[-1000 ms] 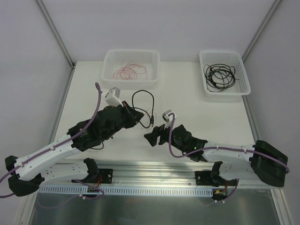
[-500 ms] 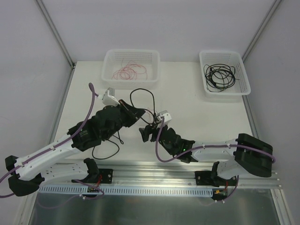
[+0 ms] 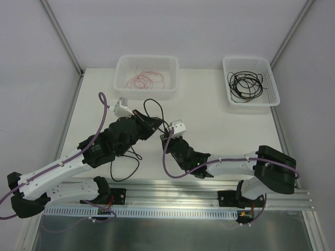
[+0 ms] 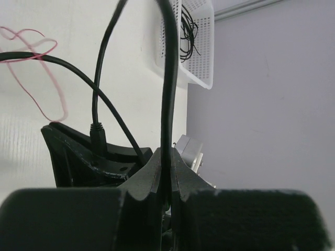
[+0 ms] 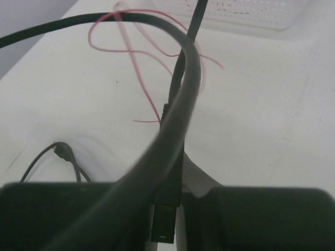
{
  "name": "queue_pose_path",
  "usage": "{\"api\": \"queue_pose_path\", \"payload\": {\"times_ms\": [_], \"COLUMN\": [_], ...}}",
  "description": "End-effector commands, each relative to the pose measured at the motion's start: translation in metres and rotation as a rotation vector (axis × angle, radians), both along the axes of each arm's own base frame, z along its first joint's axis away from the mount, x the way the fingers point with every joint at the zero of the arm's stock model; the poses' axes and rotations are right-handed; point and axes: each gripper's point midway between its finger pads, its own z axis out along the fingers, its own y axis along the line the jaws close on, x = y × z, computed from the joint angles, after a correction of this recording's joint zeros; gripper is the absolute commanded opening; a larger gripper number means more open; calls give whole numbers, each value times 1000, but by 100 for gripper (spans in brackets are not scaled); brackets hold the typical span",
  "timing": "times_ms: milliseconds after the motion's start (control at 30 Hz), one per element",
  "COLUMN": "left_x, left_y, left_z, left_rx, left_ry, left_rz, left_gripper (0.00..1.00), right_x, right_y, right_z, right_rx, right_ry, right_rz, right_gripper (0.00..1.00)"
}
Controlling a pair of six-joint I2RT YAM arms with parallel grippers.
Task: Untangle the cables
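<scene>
A black cable (image 3: 151, 101) arcs up in a small loop between my two grippers at the table's middle. My left gripper (image 3: 151, 124) is shut on it, the cord (image 4: 166, 99) pinched between the fingers and rising straight up. My right gripper (image 3: 166, 138) sits just right of the left one, shut on the cable's end plug (image 5: 168, 206). A fine red-pink cable (image 5: 137, 68) lies looped on the table just past the plug, crossing under the black cord. More black cable (image 3: 129, 166) trails toward the near edge under the left arm.
A white basket (image 3: 121, 78) at the back left holds red-pink wires. Another white basket (image 3: 272, 86) at the back right holds coiled black cables. The metal rail (image 3: 172, 185) runs along the near edge, and side walls stand left and right.
My right arm has swung left and forward to the left gripper, and its open jaws have come together on the plug. The black loop has shrunk, and slack cable now trails near the left arm.
</scene>
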Motion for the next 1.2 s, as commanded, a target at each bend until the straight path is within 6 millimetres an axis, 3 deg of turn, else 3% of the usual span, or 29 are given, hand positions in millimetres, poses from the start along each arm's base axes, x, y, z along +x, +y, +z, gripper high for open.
{"api": "queue_pose_path", "payload": {"times_ms": [0,67,367,567,667,767,800,900,1000,1100,1167], "left_x": [6,9,17,17,14,11,11,9,5,-3,-10], "left_y": [12,21,38,31,25,23,23,19,12,0,-9], "left_z": [19,20,27,27,29,32,31,27,27,27,25], "left_rx": [-41,-38,-4,12,61,97,121,164,203,260,279], "left_ry": [-64,-79,-124,-124,-148,-176,-190,-205,-228,-273,-289], "left_rz": [57,94,140,106,49,10,-2,-43,-106,-218,-298], "left_gripper": [0,0,0,0,1,1,1,0,0,0,0], "right_x": [-5,-11,-35,-48,-46,-47,-46,-49,-54,-41,-43], "right_y": [-9,-19,-36,-34,-38,-45,-49,-59,-65,-78,-79], "right_z": [6,-6,-6,-1,0,-7,-8,-9,-5,5,9], "right_rx": [3,-29,2,29,0,21,30,21,19,82,96], "right_ry": [15,31,78,99,120,175,189,225,222,232,262], "right_rz": [-5,7,109,190,211,266,276,327,350,310,340], "right_gripper": [1,1,1,2,27,34,44,57,63,64,64]}}
